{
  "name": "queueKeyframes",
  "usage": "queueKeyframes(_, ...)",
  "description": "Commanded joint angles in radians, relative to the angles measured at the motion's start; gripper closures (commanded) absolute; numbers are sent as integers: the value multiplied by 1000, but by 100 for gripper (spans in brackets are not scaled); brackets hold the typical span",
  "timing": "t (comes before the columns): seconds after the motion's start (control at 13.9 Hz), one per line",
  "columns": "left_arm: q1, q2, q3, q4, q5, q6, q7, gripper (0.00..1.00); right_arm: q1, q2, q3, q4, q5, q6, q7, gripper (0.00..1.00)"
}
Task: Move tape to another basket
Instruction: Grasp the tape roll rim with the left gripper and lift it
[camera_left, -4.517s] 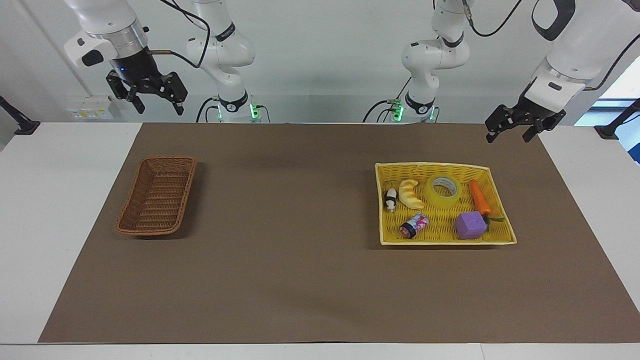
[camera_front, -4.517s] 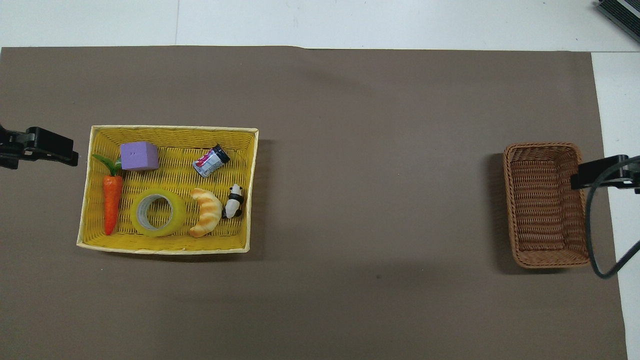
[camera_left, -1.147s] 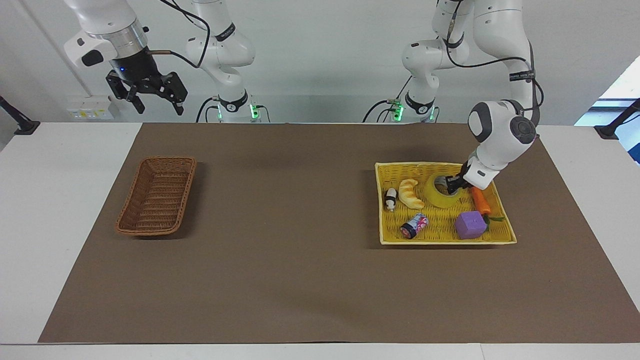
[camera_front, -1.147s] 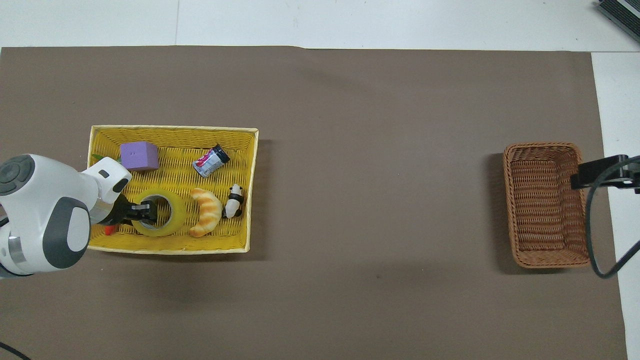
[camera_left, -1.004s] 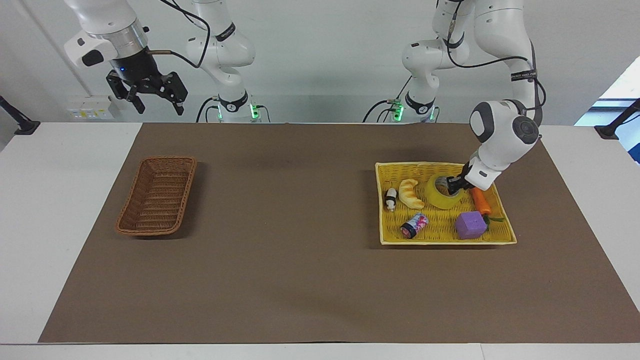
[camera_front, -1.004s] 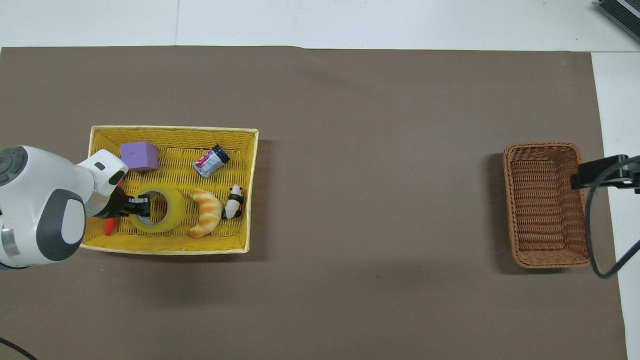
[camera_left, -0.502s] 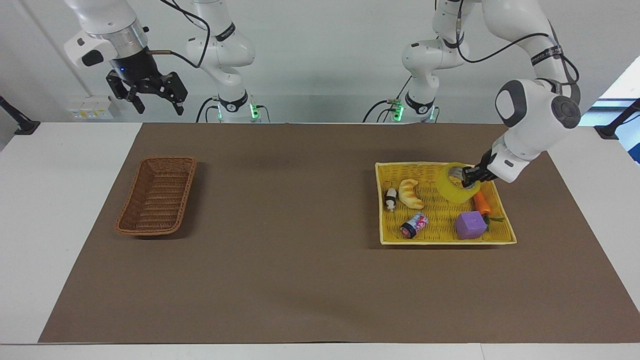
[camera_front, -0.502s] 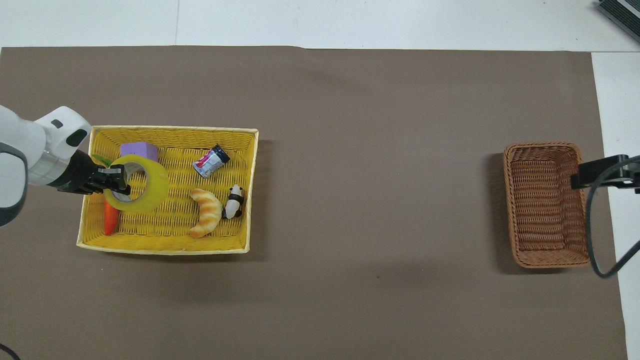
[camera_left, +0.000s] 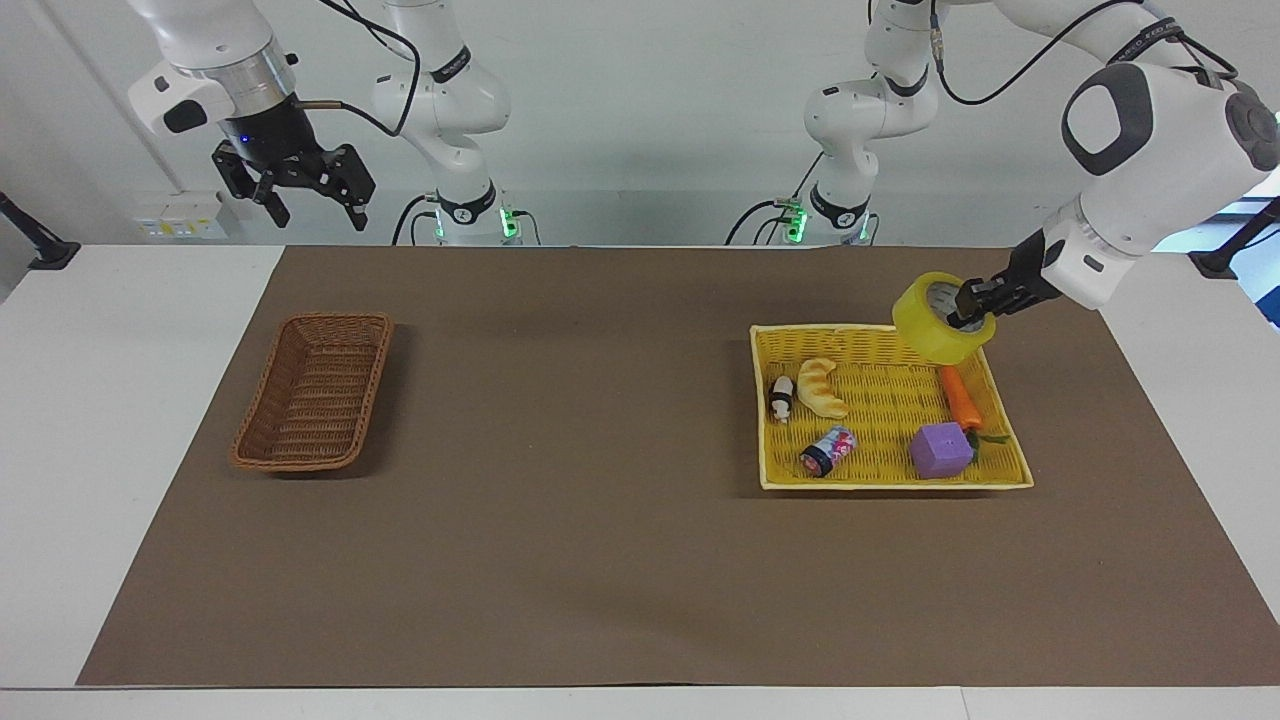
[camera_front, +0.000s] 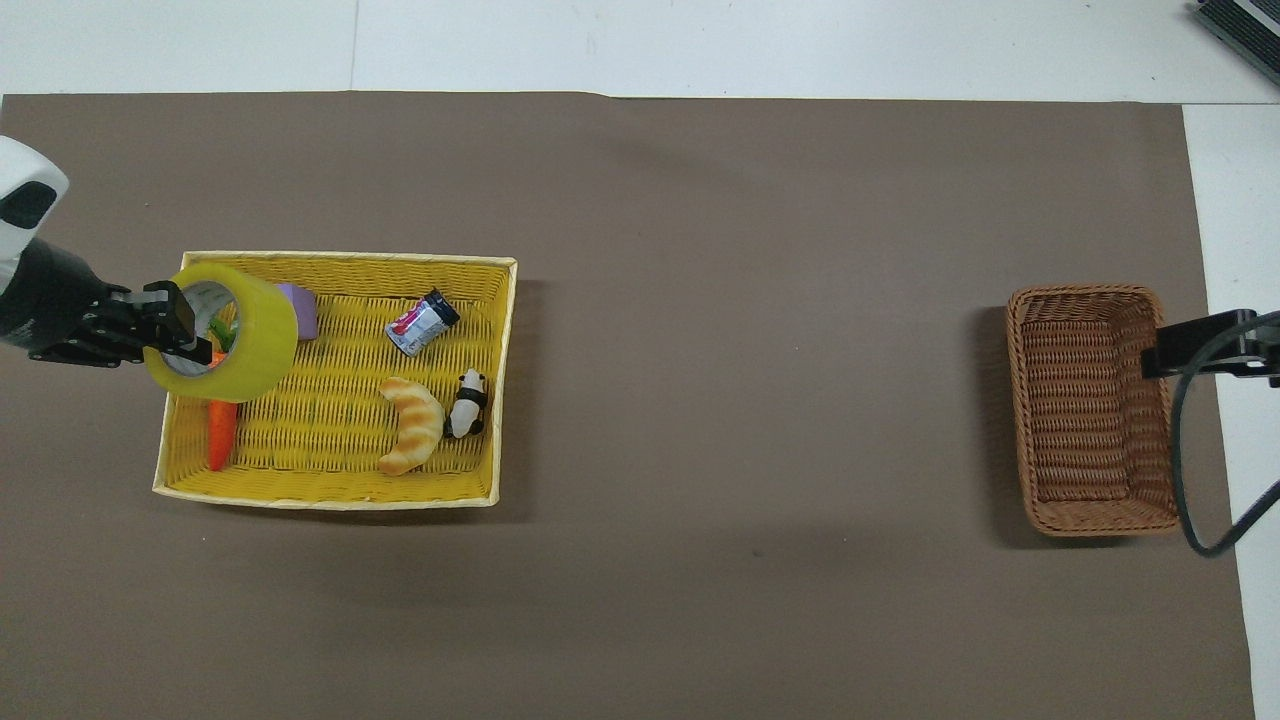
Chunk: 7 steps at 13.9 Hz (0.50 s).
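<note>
**Tape held aloft at one end of the table, target basket at the other**

In the facing view, the right gripper (camera_left: 305, 195) is seen waiting with its fingers spread, raised above the table edge near the small, narrow brown woven wicker basket (camera_left: 315, 390), which stands empty toward the right arm's end. Well apart, toward the left arm's end, the flat bright yellow woven basket (camera_left: 890, 482) is found. Above its corner nearest the left arm's base, the wide roll of translucent yellow packing tape (camera_left: 940, 320) is carried tilted, its wall pinched by the left gripper (camera_left: 972, 300). The whole mat's length is judged to separate roll and target; the waiting arm stands nearer the target.
</note>
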Motion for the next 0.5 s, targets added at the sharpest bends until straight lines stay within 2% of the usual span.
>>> queueKeyframes(0.0,-31,16,0,28,-20,-23,-44,100,-16,-4,7,-4,16,-3,-32,0)
queueKeyframes(0.14,-68,10,0,16,-18,-13,-91,100,-14,-4,7,-4,16,-3,-33,0)
queueKeyframes(0.43,-184,-42,-2,-84,-23,98,-229,100,-54,-4,4,-4,13,-13,-41,0)
